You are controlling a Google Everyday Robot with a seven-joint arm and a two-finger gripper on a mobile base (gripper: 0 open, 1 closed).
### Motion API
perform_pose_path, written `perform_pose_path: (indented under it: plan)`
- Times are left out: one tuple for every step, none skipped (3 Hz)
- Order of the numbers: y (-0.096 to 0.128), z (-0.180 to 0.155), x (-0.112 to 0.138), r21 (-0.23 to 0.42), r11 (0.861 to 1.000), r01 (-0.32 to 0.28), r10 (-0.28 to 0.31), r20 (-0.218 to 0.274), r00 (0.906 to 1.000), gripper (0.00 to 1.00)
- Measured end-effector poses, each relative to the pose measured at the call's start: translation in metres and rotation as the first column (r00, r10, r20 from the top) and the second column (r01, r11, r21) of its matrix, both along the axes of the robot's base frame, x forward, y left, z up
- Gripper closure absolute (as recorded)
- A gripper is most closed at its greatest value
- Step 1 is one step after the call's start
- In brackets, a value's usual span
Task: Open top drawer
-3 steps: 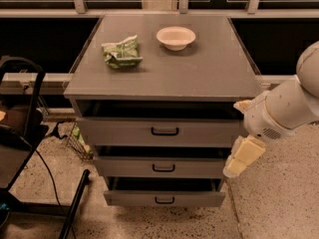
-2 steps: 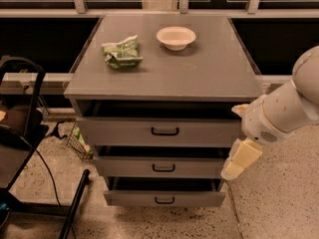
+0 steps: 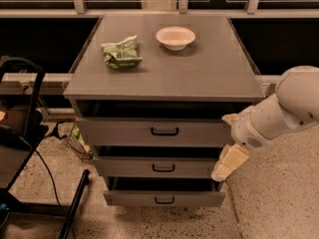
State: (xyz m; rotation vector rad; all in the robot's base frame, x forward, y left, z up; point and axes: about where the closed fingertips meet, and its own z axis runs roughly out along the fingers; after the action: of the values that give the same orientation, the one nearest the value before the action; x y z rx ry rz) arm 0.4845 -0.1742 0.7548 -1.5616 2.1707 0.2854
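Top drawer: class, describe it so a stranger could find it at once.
Start at the grey cabinet. Of its three stacked drawers, the top drawer sits highest, just under the tabletop. Its panel is widest and tallest; the gripper hangs level with it, beside its right end.

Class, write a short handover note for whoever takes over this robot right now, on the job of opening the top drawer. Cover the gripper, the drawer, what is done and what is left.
Gripper: low at the cabinet's right front corner, beside the right end of the top drawer, clear of every handle.
Top drawer: its front sits just under the cabinet top, and its black handle is untouched.
On top: a bowl and a green packet.
Done: nothing on the drawer yet.
Left: bring the gripper to the top handle, grip it and pull the drawer out.
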Motion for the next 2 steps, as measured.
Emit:
perform_pose_path:
  plan:
    - [0.006,-0.013,0.015,0.026,1.0,-0.008,0.007,0.01,0.9999,0.0]
    - [0.008,-0.026,0.032,0.048,0.999,-0.013,0.012,0.035,0.9993,0.0]
